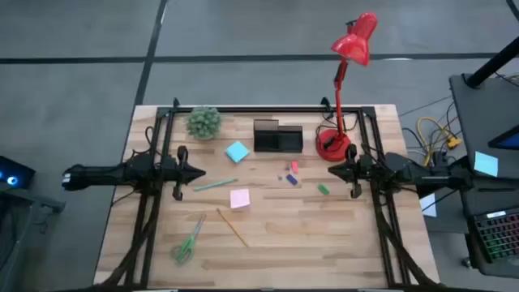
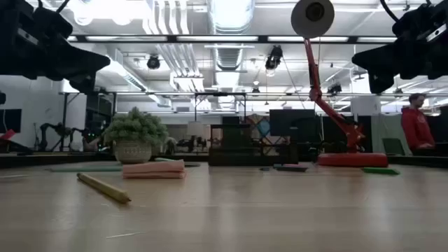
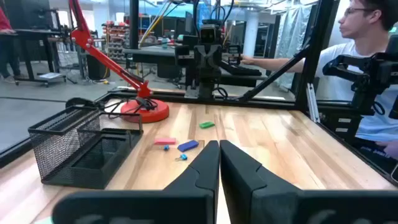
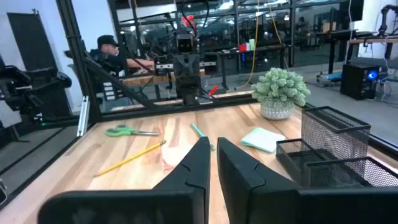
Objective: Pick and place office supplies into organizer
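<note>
You see a surface (image 1: pixel 276 235) of pale, smooth wood planks, an organizer (image 3: pixel 81 149) of black wire mesh, and a glossy red lamp (image 1: pixel 350 45).

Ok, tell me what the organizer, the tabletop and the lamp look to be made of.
Organizer: black wire mesh, likely metal; you can see through its walls. Tabletop: light wood planks, with visible grain and seams, and a smooth sheen. Lamp: glossy red shade, arm and round base, probably painted metal, though plastic cannot be ruled out.
</note>
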